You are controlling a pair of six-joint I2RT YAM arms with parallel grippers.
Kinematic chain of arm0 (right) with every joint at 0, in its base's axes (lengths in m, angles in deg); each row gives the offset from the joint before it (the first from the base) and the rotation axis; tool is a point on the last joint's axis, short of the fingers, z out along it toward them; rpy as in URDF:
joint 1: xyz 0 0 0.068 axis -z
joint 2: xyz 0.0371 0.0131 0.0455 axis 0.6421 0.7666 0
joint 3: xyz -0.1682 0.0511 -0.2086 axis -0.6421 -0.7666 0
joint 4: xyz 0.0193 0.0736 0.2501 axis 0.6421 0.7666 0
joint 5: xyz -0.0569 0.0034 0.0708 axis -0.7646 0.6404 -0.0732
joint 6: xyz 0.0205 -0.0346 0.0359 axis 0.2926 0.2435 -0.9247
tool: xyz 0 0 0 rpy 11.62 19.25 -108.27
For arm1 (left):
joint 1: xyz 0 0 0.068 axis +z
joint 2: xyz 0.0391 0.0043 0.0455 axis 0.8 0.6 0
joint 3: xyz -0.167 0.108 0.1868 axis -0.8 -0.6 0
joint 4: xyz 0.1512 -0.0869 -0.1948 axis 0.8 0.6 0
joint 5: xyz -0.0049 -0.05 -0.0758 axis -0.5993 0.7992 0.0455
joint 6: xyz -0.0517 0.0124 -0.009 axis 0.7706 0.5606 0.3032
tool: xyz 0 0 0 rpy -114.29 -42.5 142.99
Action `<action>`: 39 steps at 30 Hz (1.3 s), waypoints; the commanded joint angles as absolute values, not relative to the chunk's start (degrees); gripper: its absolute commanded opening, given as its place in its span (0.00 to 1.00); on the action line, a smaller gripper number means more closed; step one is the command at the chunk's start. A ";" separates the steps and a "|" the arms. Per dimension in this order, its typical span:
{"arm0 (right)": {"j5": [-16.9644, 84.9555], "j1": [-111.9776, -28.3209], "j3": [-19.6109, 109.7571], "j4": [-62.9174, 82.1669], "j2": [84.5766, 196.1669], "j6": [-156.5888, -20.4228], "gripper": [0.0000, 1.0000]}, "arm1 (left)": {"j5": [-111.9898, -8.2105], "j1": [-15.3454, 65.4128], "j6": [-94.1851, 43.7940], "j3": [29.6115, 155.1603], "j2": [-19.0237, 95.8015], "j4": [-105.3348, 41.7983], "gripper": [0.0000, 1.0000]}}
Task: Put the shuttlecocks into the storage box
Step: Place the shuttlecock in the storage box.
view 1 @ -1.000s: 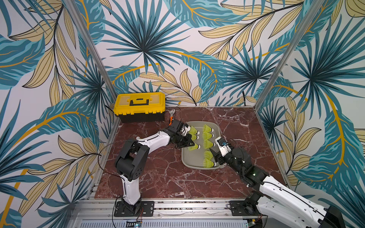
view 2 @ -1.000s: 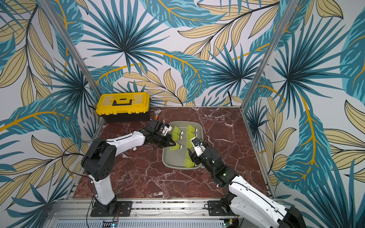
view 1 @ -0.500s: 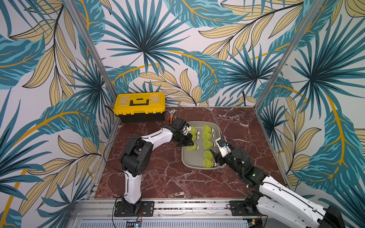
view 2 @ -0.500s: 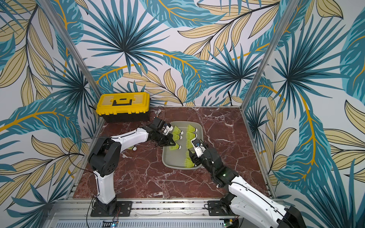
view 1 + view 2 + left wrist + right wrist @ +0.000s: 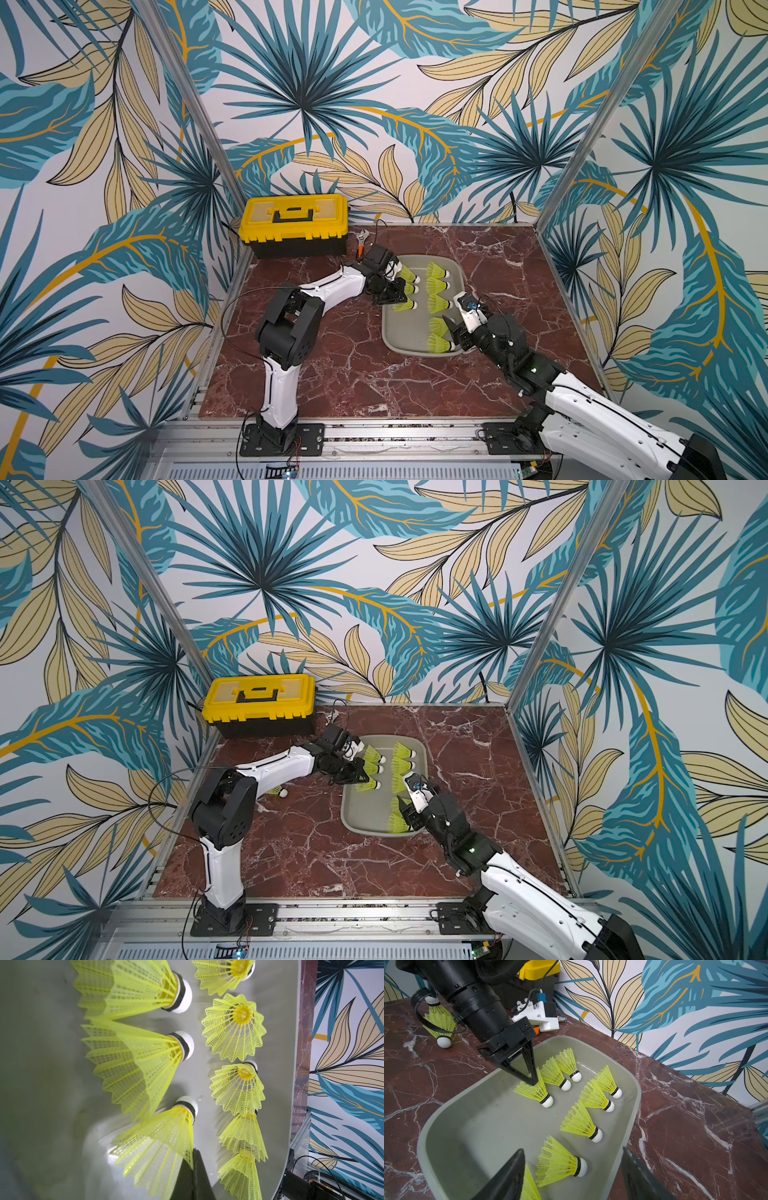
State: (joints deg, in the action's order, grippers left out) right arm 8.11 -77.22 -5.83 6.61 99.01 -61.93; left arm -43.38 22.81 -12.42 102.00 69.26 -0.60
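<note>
left end effector (image 5: 395,296) shifted; toolbox (image 5: 296,222), wrench (image 5: 360,243) behind it.

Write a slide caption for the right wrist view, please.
Left gripper pinches a shuttlecock by its skirt inside the grey storage box; open right gripper hovers nearby.

In a top view the left arm (image 5: 274,766) hides most of the loose shuttlecock (image 5: 281,792) on the desk (image 5: 291,854), and in a top view also the handle end of the wrench (image 5: 361,241). The left fingers (image 5: 532,1070) cover the skirt edge of the pinched shuttlecock (image 5: 537,1093). The nearest shuttlecock (image 5: 529,1188) is cut off by the picture's edge.

Storage box (image 5: 405,332): floor bare at its near, left-arm-side corner; shuttlecocks (image 5: 436,286) crowd its far end and opposite side; toolbox (image 5: 295,214) stands beyond its far corner.
</note>
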 commanded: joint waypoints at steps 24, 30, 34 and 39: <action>6.26 -77.39 -7.60 7.85 98.17 -62.68 0.74 | -48.71 23.07 -14.29 106.73 71.27 2.34 0.10; 6.26 -77.39 -7.60 7.85 98.31 -62.60 0.74 | -49.41 23.07 -14.20 106.47 70.76 2.36 0.19; 6.26 -77.40 -7.69 7.57 98.53 -62.67 0.74 | -49.57 23.07 -14.20 106.29 70.17 2.34 0.23; 6.26 -77.40 -7.69 7.32 98.96 -62.60 0.74 | -49.43 23.07 -14.03 106.29 69.66 2.18 0.24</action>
State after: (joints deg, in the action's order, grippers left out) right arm 6.97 -77.22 -6.42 6.65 98.73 -61.93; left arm -49.02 22.85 -13.62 103.94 71.34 1.47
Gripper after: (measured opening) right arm 0.739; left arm 0.239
